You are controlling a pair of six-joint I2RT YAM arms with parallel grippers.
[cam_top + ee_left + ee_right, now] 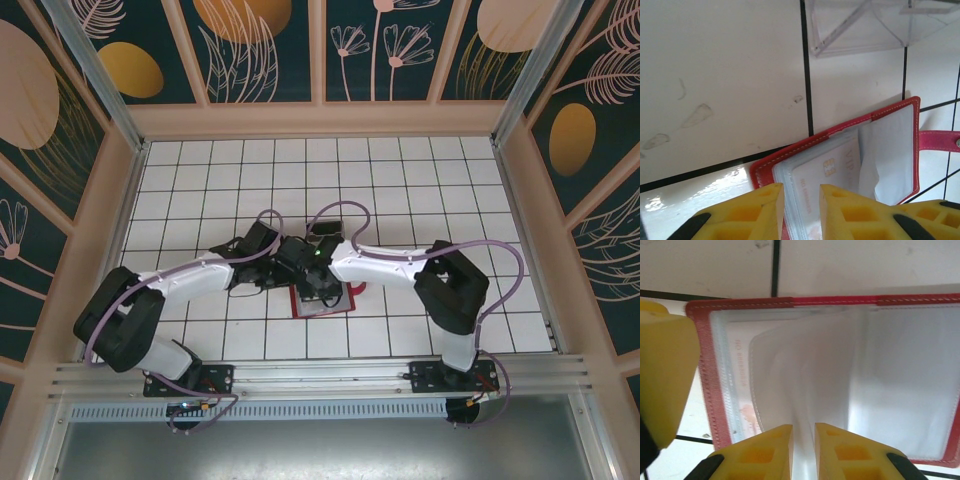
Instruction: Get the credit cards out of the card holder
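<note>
Where right claw reaches, card holder lies beneath

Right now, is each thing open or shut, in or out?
Wallet, open, lying flat.
Card, inside the wallet, not out yet.
Sleeve, lifted up between the right jaws.
Right gripper, part open around the sleeve.
Left gripper, jaws nearly together over the wallet; grip unclear.
Box, see-through; open or shut unclear.

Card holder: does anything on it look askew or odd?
One clear sleeve of the open card holder stands up instead of lying flat, rising between the fingers of the right gripper. Nothing looks damaged.
</note>
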